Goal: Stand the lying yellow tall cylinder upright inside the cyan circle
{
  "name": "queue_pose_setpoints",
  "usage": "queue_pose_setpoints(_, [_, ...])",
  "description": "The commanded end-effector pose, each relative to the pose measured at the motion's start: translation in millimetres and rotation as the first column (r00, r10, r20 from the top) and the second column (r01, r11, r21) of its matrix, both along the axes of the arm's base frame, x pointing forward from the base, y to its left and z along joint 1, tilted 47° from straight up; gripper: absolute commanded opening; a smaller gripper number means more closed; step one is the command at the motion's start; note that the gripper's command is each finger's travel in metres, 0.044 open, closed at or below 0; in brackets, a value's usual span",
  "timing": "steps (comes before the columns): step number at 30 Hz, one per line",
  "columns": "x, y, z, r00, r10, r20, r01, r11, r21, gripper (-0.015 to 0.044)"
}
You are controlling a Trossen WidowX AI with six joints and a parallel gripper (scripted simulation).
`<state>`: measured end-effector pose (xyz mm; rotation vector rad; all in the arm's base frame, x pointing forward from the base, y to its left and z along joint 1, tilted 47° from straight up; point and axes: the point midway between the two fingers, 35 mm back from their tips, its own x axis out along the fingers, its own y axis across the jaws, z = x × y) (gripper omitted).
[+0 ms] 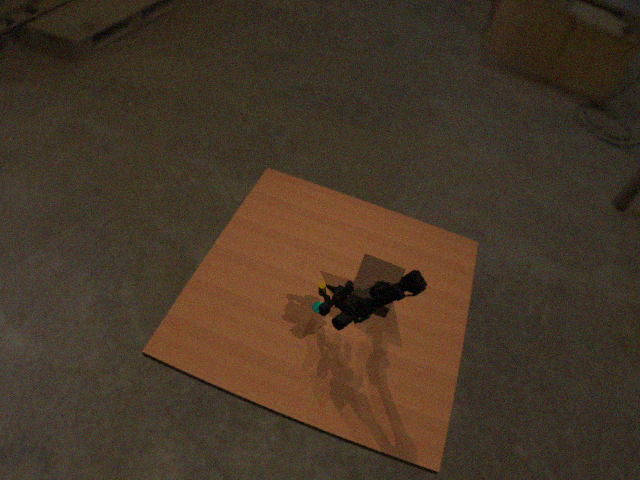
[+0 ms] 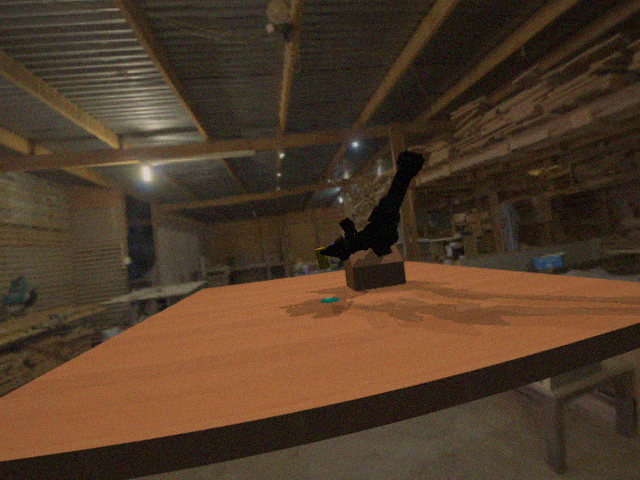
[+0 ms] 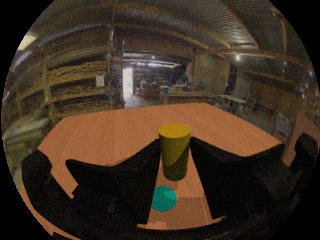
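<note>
My gripper is shut on the yellow tall cylinder. The cylinder stands close to upright between the black fingers and is held up in the air above the table. The cyan circle is a small flat disc on the wooden table top. It lies below the held cylinder, a little nearer to the camera in the wrist view. The fingers partly hide the circle in the top view.
The arm's brown base block stands on the table just behind the circle. The arm leans forward from it. The table's edges drop to a grey floor.
</note>
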<state>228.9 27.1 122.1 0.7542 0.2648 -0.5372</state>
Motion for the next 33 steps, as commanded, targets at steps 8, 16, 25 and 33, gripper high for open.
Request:
queue_pose_setpoints(8, [-4.4,-0.5,4.0,0.996,-0.031,0.083,0.029,0.999,0.034,0.0105])
queue_pose_setpoints(16, [-7.2,-0.3,7.4,0.989,-0.052,0.138,0.044,0.997,0.062,0.0105])
queue_pose_setpoints(25, [-7.4,-0.3,7.6,0.988,-0.054,0.143,0.045,0.997,0.065,0.0105])
queue_pose_setpoints(33, [-7.4,-0.3,7.6,0.988,-0.054,0.143,0.045,0.997,0.065,0.0105])
